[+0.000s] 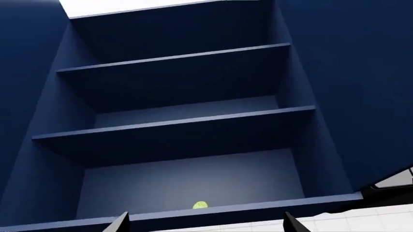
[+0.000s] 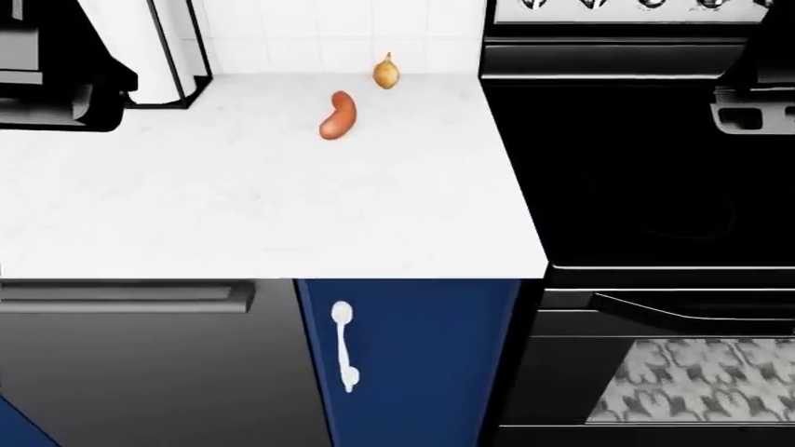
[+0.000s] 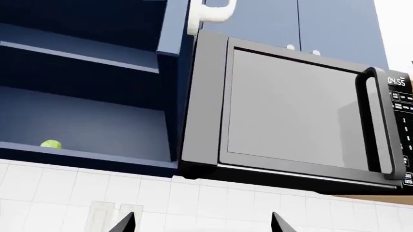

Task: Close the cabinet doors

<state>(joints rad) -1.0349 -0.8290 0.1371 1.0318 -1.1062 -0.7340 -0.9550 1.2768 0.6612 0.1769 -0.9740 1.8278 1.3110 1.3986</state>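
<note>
Both sets of jaws gape wide and empty below the open wall cabinet (image 1: 181, 121), its shelves bared straight ahead of the left jaws (image 1: 205, 223), up and to one side of the right jaws (image 3: 201, 223). Both doors show, open at either side, ready for pushing.

The small green thing (image 1: 200, 205) on the cabinet (image 1: 187, 125) shelf is half hidden, perhaps a lime.

Open blue cabinet (image 3: 84, 72), green ball (image 3: 51, 144) inside, beside a microwave (image 3: 290, 111).
</note>
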